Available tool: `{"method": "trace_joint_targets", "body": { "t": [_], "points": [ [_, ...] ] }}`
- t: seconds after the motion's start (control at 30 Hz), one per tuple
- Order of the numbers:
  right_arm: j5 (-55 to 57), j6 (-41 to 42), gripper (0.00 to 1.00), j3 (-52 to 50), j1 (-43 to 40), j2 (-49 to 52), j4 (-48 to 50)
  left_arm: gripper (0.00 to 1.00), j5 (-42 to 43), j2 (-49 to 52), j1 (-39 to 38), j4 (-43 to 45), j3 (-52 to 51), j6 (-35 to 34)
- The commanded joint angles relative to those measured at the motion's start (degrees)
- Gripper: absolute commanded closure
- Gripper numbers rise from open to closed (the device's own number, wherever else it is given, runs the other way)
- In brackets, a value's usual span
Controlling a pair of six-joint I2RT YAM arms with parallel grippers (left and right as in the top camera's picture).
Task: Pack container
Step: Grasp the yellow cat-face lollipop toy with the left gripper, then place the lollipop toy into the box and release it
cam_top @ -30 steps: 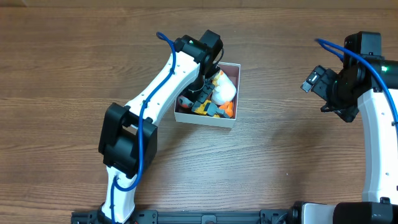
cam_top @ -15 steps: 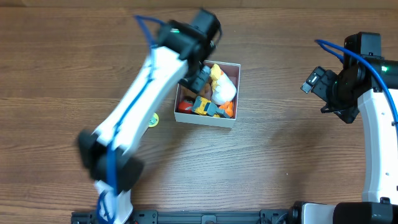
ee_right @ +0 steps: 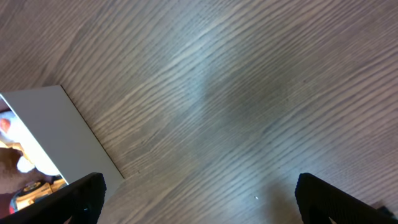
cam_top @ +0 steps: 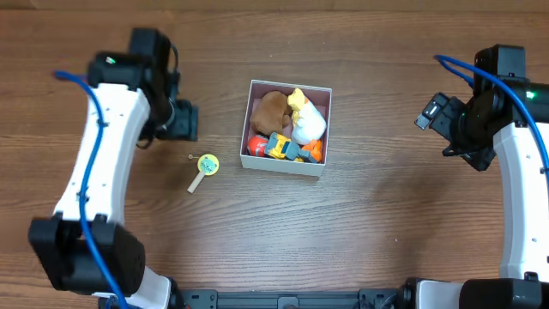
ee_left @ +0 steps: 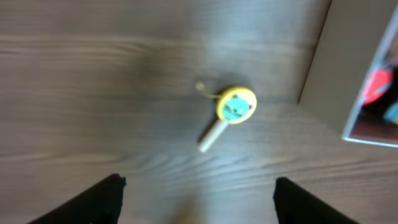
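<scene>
The container [cam_top: 284, 167], a white-walled square box, stands mid-table and holds a brown plush [cam_top: 271, 109], a yellow-and-white plush [cam_top: 305, 117], a red toy [cam_top: 256, 144] and a yellow-blue car [cam_top: 281, 147]. A small yellow disc toy on a stick [cam_top: 204, 166] lies on the table just left of the box. My left gripper [cam_top: 187, 120] hovers up and left of that toy, open and empty. In the left wrist view the disc toy [ee_left: 234, 106] lies ahead of the open gripper [ee_left: 198, 186], with the container's wall [ee_left: 339, 68] at the right. My right gripper [cam_top: 436, 129] hangs open far right of the box.
Bare wood table [cam_top: 377, 223] surrounds the box. The right wrist view shows the container's wall [ee_right: 56, 130] at the left and my open gripper [ee_right: 199, 190] over plain wood. Blue cables run along both arms.
The left arm swung out of the container to the far left and its gripper opened. The yellow disc toy now shows on the table. The right arm stayed still.
</scene>
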Motion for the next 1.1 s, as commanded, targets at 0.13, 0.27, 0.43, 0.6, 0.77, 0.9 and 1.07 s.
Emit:
{"method": "trace_joint_targets", "body": {
  "t": [0.13, 0.27, 0.43, 0.6, 0.77, 0.9, 1.07],
  "points": [
    [0.68, 0.00, 0.00, 0.20, 0.04, -0.13, 1.01, 0.26, 4.15, -0.81, -0.79, 13.29, -19.12, 8.57],
    [0.68, 0.00, 0.00, 0.20, 0.04, -0.13, 1.25, 0.45, 4.15, -0.79, -0.81, 21.09, -27.43, 11.89],
    [0.68, 0.00, 0.00, 0.20, 0.04, -0.13, 1.53, 0.39, 4.46, -0.72, -0.83, 31.93, -34.53, 14.53],
    [0.68, 0.00, 0.00, 0.20, 0.04, -0.13, 1.86, 0.52, 5.68, -0.72, -0.83, 36.00, -37.77, 17.68],
    [0.70, -0.02, 0.00, 0.20, 0.04, -0.13, 1.95, 0.64, 7.52, -0.70, -0.83, 41.94, -41.77, 21.11],
    [0.68, -0.02, 0.00, 0.20, 0.04, -0.13, 1.97, 0.76, 8.33, -0.70, -0.83, 44.68, -43.43, 21.57],
    [0.68, -0.02, 0.00, 0.20, 0.04, -0.13, 1.75, 0.96, 8.31, -0.74, -0.83, 43.95, -40.65, 19.96]
  ]
}}
